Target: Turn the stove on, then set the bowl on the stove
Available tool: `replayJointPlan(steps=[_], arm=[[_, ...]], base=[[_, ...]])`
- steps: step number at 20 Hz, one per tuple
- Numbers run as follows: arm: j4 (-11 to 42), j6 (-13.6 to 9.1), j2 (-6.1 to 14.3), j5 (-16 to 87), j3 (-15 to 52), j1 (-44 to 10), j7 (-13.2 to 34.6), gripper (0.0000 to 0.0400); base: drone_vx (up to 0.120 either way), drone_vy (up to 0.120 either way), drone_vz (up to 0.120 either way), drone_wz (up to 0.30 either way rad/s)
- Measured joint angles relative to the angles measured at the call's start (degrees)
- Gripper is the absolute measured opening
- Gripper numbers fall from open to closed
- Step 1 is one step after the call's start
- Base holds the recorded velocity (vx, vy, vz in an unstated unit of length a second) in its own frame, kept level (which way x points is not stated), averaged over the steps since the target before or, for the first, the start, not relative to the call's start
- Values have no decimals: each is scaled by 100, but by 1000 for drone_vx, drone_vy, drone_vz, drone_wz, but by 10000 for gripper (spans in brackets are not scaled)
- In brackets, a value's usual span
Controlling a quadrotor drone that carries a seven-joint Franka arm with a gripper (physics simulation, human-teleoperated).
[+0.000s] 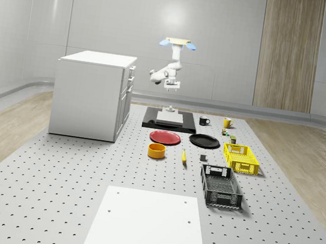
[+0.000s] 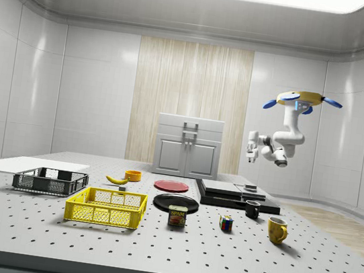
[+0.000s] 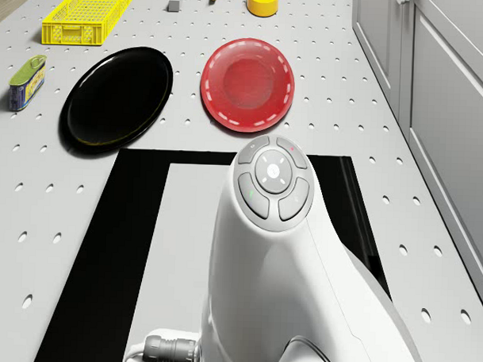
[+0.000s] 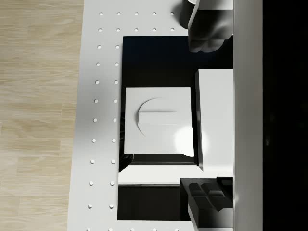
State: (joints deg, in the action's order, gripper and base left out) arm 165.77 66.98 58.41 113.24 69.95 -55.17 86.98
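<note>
The stove (image 1: 169, 121) is a black slab with a white top (image 3: 179, 250), lying on the table beyond the red plate. Its switch (image 4: 159, 120), a white block with a round dial, stands at its far edge (image 1: 169, 108). The orange bowl (image 1: 156, 151) sits on the table in front of the red plate, also visible in the drone view (image 3: 263, 1) and the side view (image 2: 133, 175). The drone (image 1: 177, 43) hovers high above the stove's far side. My gripper (image 4: 206, 118) hangs open well above the switch, pointing down, holding nothing (image 2: 252, 148).
A red plate (image 1: 165, 137) and a black plate (image 1: 204, 141) lie before the stove. Two mugs (image 1: 204, 120) stand at its right. A yellow basket (image 1: 241, 158), a black basket (image 1: 221, 186), a banana (image 1: 184, 156) and a white cabinet (image 1: 91, 94) surround it.
</note>
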Motion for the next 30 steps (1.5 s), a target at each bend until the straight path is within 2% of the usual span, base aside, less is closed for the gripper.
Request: replayJointPlan(steps=[7, 21, 30], arm=[[15, 12, 269, 27, 190, -352, 250, 400], [-9, 331, 712, -164, 378, -605, 463, 400], [-110, 858, 1111, 193, -79, -592, 431, 400]], base=[[11, 0, -120, 0], [11, 34, -120, 0], [0, 0, -18, 0]])
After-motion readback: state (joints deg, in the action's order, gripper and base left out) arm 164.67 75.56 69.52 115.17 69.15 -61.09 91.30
